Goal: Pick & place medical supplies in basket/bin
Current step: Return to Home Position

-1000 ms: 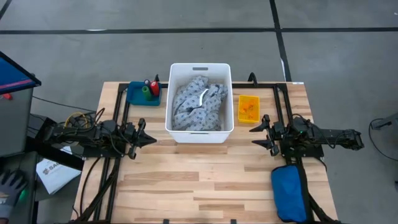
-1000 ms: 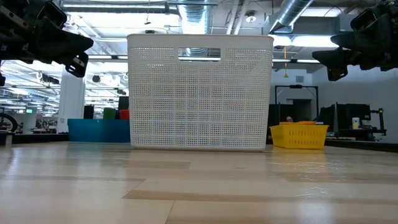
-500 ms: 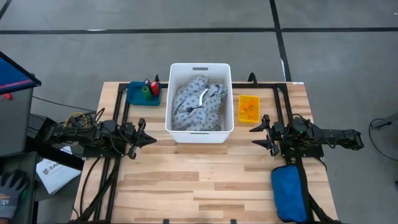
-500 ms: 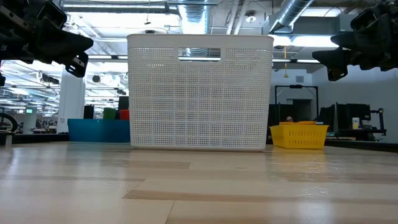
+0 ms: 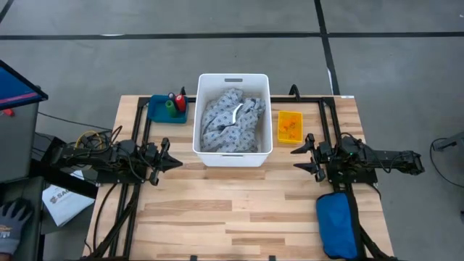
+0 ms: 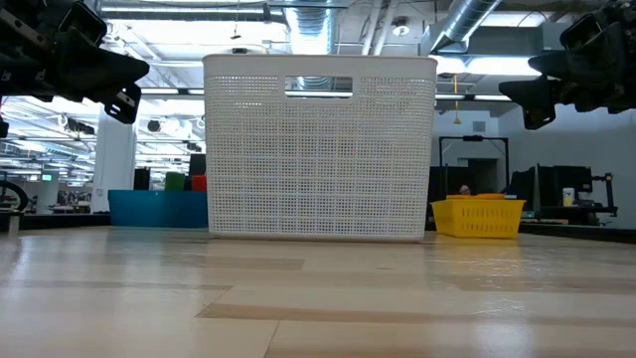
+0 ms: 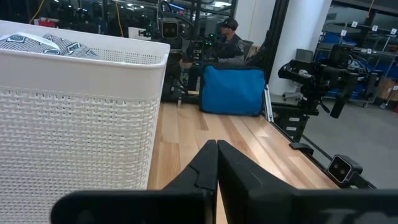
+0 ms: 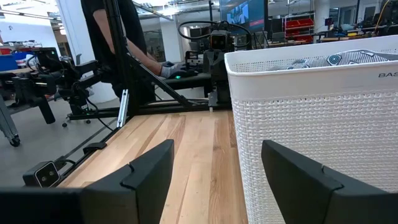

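A: How are the tools found?
B: Nothing is held; the left tool (image 5: 168, 161) is pressed together, the right tool (image 5: 301, 158) spread; both are hung above the tabletop (image 5: 239, 210), short of the white bin (image 5: 233, 77).
A: And the gown (image 5: 230, 119)?
B: It is heaped inside that bin; if the bin's wall were clipped by a wide swing home, the bin could be shoved and the cloth spilled.

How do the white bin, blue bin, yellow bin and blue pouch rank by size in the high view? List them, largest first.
1. white bin, clearly the largest
2. blue pouch
3. blue bin and yellow bin: these look about alike, so I leave them unranked.
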Tool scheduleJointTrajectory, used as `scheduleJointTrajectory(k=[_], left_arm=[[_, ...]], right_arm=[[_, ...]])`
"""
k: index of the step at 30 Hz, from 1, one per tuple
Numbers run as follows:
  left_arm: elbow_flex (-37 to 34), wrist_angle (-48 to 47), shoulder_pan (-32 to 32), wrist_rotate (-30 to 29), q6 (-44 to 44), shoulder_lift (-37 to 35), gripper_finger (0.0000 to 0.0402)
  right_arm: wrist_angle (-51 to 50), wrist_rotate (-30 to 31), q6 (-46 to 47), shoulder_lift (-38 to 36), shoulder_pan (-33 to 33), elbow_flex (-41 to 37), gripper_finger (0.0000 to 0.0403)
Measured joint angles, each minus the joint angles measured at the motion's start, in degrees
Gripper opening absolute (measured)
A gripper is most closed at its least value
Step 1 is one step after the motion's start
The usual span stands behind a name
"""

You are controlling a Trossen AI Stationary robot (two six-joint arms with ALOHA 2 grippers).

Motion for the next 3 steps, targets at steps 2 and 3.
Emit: scheduleJointTrajectory(k=[2,3], left_arm=[[0.0,0.02,-0.02,0.0,0.0,0.0,0.0001],[0.0,0.02,-0.01,0.0,0.0,0.0,0.0001]], right_arm=[[0.0,0.0,0.0,0.0,0.0,0.0,0.0239],[0.0,0.0,0.0,0.0,0.0,0.0,0.0239]])
